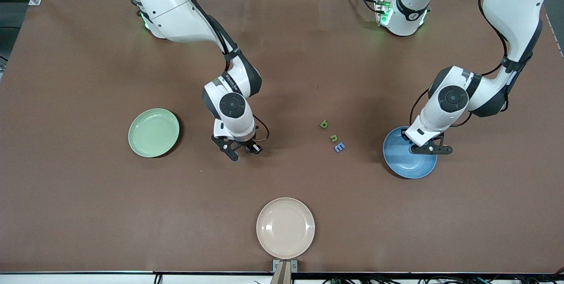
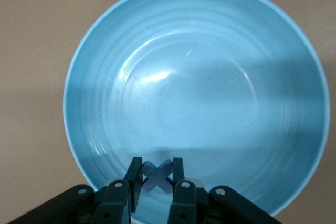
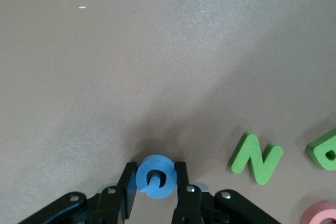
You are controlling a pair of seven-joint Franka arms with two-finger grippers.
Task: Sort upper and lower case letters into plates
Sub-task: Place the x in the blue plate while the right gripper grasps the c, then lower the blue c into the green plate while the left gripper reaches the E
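- The left gripper (image 2: 157, 176) hangs over the blue plate (image 2: 210, 77), clenched on a small blue letter X (image 2: 157, 174) pinched between its two fingers.
- In the front view the blue plate (image 1: 403, 162) lies toward the left arm's end of the table, and it looks empty in the left wrist view.
- The right gripper (image 3: 155, 178) is low at the brown table (image 1: 88, 76), between the pale green plate (image 1: 153, 132) and the loose letters, its fingers against both sides of a round blue letter (image 3: 154, 176) that rests on the table.
- In the right wrist view a green letter N (image 3: 256, 157), another green letter (image 3: 325, 150) and a pink piece (image 3: 320, 216) lie near that gripper.
- Mid-table, the front view shows a green letter b (image 1: 324, 123), a green letter n (image 1: 334, 138) and a blue letter (image 1: 339, 147) in a short row.
- A beige plate (image 1: 285, 228) sits nearest the front camera.
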